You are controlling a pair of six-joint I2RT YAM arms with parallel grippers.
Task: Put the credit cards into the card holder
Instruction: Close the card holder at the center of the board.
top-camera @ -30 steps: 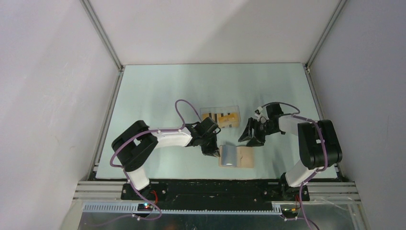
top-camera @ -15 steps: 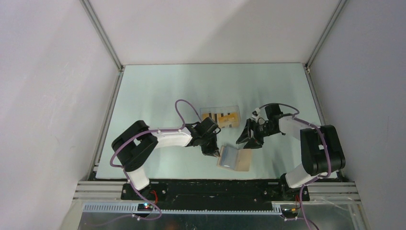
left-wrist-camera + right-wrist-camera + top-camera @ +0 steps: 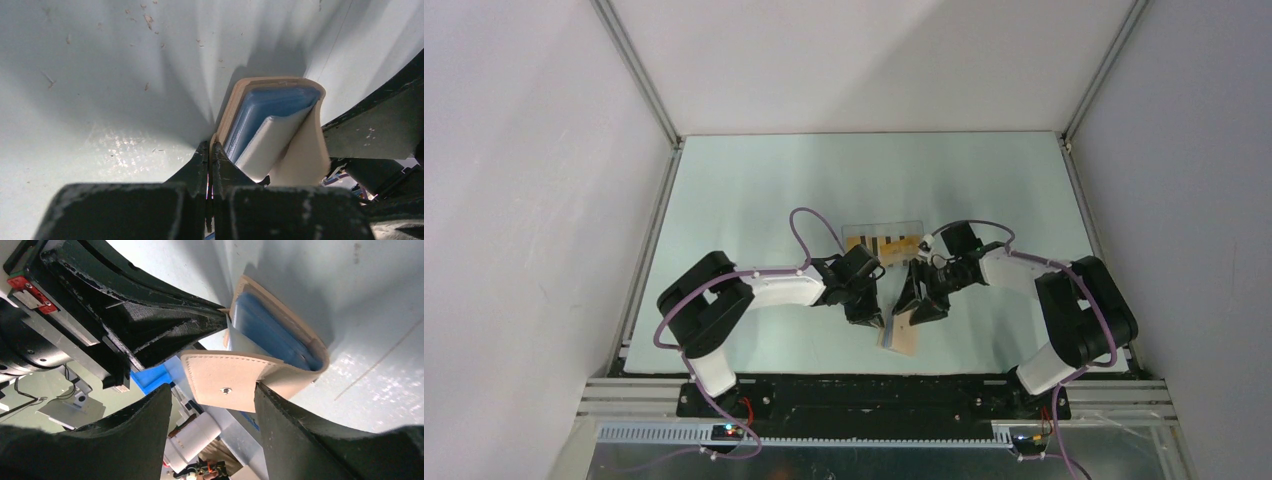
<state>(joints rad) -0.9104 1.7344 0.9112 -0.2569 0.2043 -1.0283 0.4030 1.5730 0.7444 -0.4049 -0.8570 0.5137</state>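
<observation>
Nothing written can be read in any of the views: no text, label, brand, number or sign. The credit cards (image 3: 889, 243) in the clear tray (image 3: 854, 232) show only dark stripes, too small to make out. The card holder (image 3: 235, 377) shows a plain tan flap with stitching and a bare metal stud.

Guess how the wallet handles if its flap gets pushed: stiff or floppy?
Probably floppy: the wallet curves in a soft bend, not a crease. Likely light: the left gripper grips only one thin edge. The flap between the right gripper's open fingers may swing rather than resist.
</observation>
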